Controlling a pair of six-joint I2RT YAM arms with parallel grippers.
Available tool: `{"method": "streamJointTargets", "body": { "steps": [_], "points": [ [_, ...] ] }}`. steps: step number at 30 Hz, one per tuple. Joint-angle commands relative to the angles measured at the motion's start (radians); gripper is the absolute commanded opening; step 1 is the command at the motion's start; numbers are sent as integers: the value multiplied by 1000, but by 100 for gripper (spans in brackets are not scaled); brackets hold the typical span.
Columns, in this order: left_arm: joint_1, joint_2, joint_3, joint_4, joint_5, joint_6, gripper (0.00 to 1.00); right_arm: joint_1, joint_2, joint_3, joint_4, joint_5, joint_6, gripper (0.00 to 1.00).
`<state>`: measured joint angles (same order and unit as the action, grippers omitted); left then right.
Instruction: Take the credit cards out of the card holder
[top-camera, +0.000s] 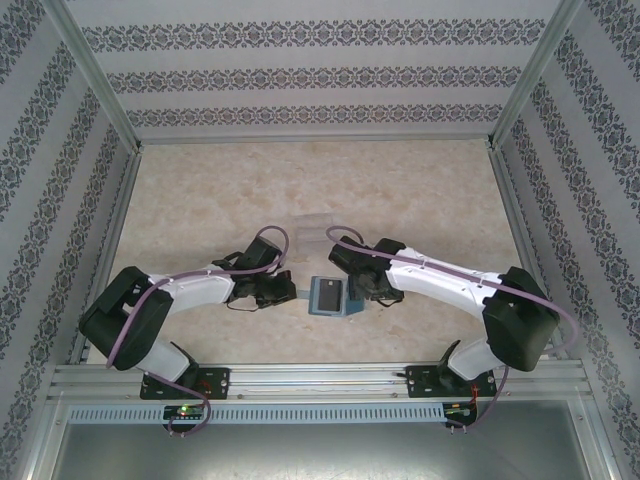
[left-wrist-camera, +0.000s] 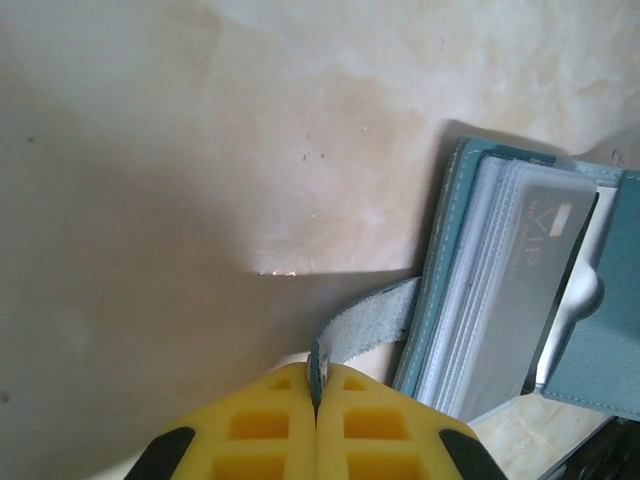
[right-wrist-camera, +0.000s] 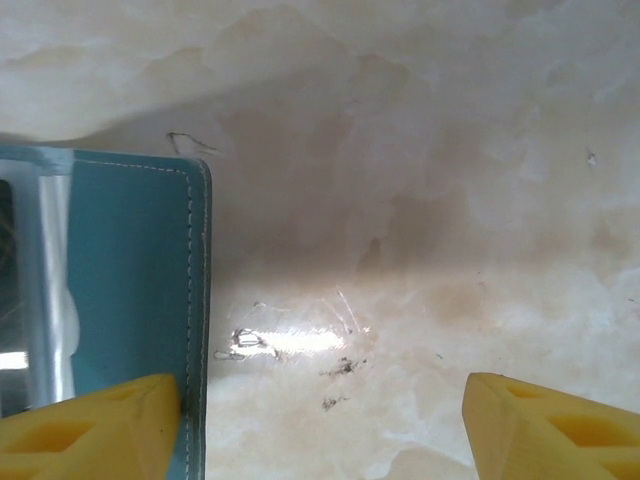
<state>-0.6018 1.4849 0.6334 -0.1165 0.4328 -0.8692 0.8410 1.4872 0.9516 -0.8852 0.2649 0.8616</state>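
From above, the card holder (top-camera: 327, 297) lies open on the tabletop (top-camera: 300, 190), near its front edge, between the left claw (top-camera: 285, 292) and the right claw (top-camera: 358, 293). How the fingers stand is too small to tell here.

The left wrist view gives more. The left claw (left-wrist-camera: 318, 388) is pressed together, pinching the teal tab (left-wrist-camera: 372, 322) of the card holder (left-wrist-camera: 440, 250). A grey credit card (left-wrist-camera: 535, 280) sits inside clear sleeves.

In the right wrist view the right claw (right-wrist-camera: 325, 425) is spread wide. One finger (right-wrist-camera: 90, 430) is at the stitched edge of the card holder (right-wrist-camera: 130, 260), and the other is over bare tabletop (right-wrist-camera: 400, 150).
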Motion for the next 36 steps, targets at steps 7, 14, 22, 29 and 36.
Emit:
{"method": "streamJointTargets", "body": {
  "steps": [7, 14, 22, 29, 36],
  "points": [
    [12, -45, -4, -86, -55, 8, 4, -11, 62, -53, 154, -13, -6, 78],
    [32, -81, -22, -126, -72, 19, 4, -12, 119, -47, 223, -16, -26, 79],
    [91, -141, -57, -172, -76, 49, 4, -9, 198, -15, 262, -35, -49, 79],
    [130, -172, -68, -213, -74, 79, 4, -8, 262, 6, 274, -51, -59, 80],
    [137, -176, -17, -273, -58, 101, 12, 1, 259, 14, 269, -81, -58, 78]
  ]
}}
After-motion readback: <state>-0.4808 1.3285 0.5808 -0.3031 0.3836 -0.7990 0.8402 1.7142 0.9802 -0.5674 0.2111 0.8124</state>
